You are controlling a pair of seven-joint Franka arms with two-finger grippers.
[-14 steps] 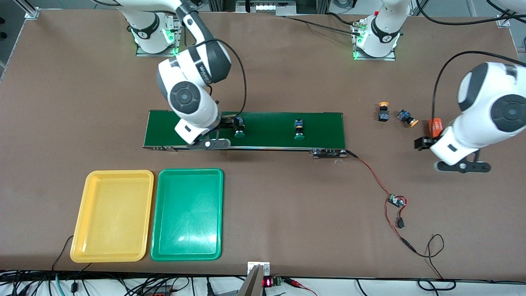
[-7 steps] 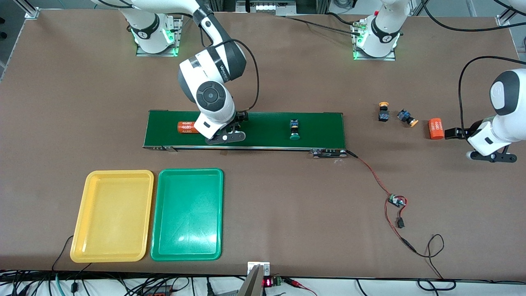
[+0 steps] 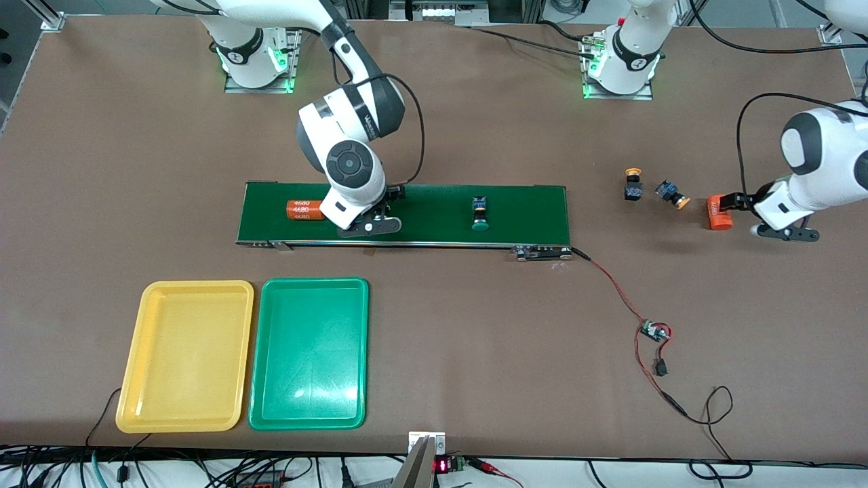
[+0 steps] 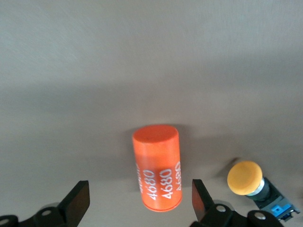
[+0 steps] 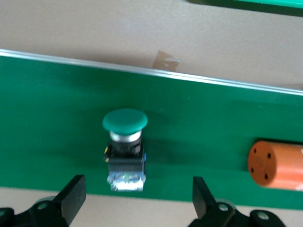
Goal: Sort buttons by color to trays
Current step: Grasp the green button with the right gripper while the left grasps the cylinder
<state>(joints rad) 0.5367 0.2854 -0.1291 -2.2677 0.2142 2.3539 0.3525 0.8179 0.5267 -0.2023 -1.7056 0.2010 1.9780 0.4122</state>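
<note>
Seen from the right wrist, a green button (image 5: 124, 142) lies on the belt, and my right gripper (image 5: 137, 203) hangs open just above its body end; in the front view the right hand hides this button. A second green button (image 3: 479, 213) lies farther along the belt toward the left arm's end. Two yellow-orange buttons (image 3: 633, 184) (image 3: 673, 194) lie on the table off the belt's end; one of them (image 4: 245, 177) shows in the left wrist view. My left gripper (image 3: 731, 203) (image 4: 140, 208) is open around the end of an orange "4680" cylinder (image 4: 157, 172). The yellow tray (image 3: 184, 356) and green tray (image 3: 308, 352) hold nothing.
The dark-green conveyor belt (image 3: 407, 234) also carries another orange "4680" cylinder (image 3: 305, 209) (image 5: 279, 165) beside the right hand. A red-and-black wire with a small circuit board (image 3: 654, 332) runs from the belt's end toward the front edge.
The right hand shifted along the belt and lowered over a green button, uncovering the cylinder. The second green button rode toward the right arm's end. The left gripper dropped to the table cylinder.
</note>
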